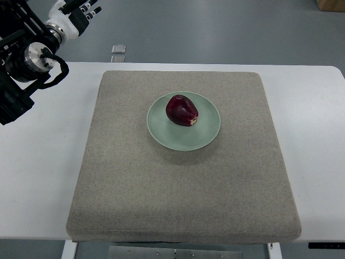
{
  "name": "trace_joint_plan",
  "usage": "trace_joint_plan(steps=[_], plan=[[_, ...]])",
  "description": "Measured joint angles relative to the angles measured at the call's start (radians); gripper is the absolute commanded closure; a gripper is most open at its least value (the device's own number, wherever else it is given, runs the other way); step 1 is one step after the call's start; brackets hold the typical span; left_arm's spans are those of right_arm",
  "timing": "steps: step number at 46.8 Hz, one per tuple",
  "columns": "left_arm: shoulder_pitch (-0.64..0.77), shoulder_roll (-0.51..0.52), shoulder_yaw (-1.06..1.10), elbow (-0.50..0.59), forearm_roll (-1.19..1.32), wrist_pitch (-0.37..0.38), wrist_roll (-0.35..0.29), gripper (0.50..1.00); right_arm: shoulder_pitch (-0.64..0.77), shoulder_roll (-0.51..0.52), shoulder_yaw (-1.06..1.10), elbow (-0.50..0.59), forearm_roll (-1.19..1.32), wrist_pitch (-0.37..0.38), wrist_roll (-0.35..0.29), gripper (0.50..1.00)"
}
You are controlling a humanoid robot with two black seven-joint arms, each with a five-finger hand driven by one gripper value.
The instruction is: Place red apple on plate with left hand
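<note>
dark red glossy apple [181, 110] sitting on pale green round ceramic plate [207, 135], leaning | left hand [81, 12] hovering far up-left of plate, fingers loosely spread, holding nothing | risk: apple rolling off if grey felt mat [183, 189] on white bench [38, 178] gets bumped

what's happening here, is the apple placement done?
Looks done. The red apple lies on the green plate, which sits on the grey mat on the white table. The left hand is up at the far left corner, away from the plate and holding nothing. No right arm shows.
</note>
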Motion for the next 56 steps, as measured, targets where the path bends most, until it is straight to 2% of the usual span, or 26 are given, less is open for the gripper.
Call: trace_joint_plan(steps=[6, 15, 30, 43, 56], plan=[[0.047, -0.035, -0.090, 0.044, 0.002, -0.021, -0.032, 0.504, -0.001, 0.000, 0.000, 0.000, 0.000, 0.000, 0.000, 0.570], [0.112, -0.068, -0.163, 0.077, 0.002, -0.137, -0.075, 0.501, 0.000, 0.000, 0.000, 0.000, 0.000, 0.000, 0.000, 0.570], [0.176, -0.069, -0.219, 0.077, 0.001, -0.227, -0.081, 0.500, -0.001, 0.000, 0.000, 0.000, 0.000, 0.000, 0.000, 0.570], [0.236, -0.115, -0.301, 0.080, 0.000, -0.236, -0.081, 0.500, -0.001, 0.000, 0.000, 0.000, 0.000, 0.000, 0.000, 0.570], [0.252, -0.167, -0.311, 0.129, 0.003, -0.271, -0.080, 0.500, 0.000, 0.000, 0.000, 0.000, 0.001, 0.000, 0.000, 0.570]])
